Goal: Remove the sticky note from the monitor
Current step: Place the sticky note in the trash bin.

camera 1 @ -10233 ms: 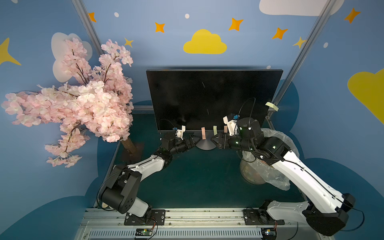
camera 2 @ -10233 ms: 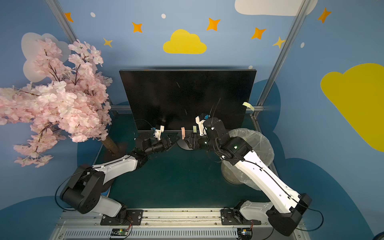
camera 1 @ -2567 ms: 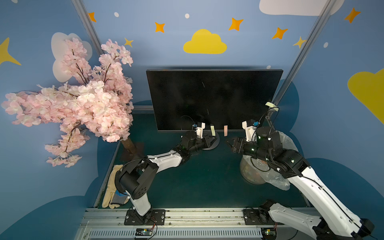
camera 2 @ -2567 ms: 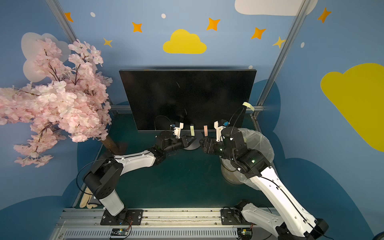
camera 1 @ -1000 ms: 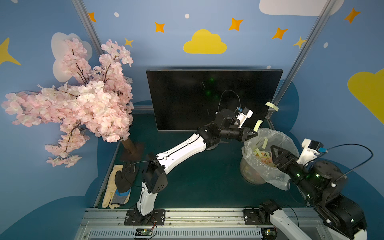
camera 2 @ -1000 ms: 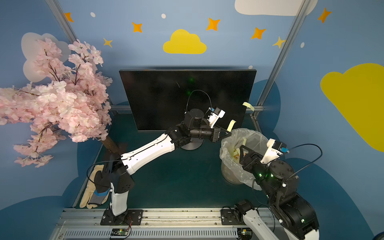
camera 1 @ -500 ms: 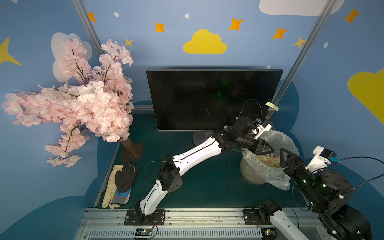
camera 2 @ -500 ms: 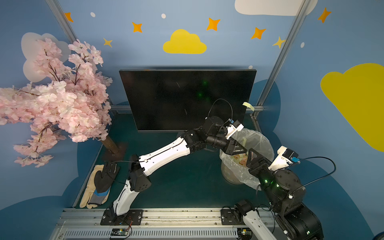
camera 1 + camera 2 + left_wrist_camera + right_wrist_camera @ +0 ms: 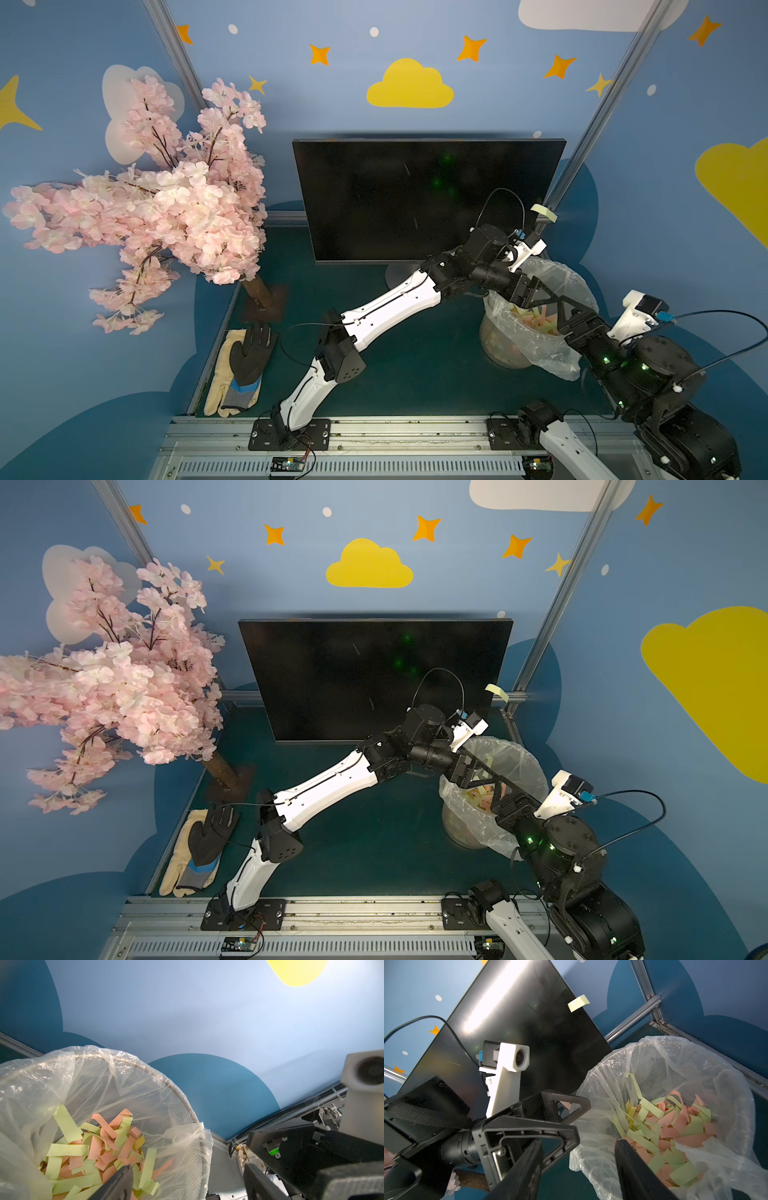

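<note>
Sticky note juts sideways off monitor edge.

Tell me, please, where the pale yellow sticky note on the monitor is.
In both top views the sticky note juts from the monitor's right edge, beside the metal post, behind the bag-lined bin.

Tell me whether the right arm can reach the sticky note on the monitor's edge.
Probably yes: the sticky note juts off the monitor's edge, the right gripper hangs open over the bin; only the left gripper crowds the path.
</note>
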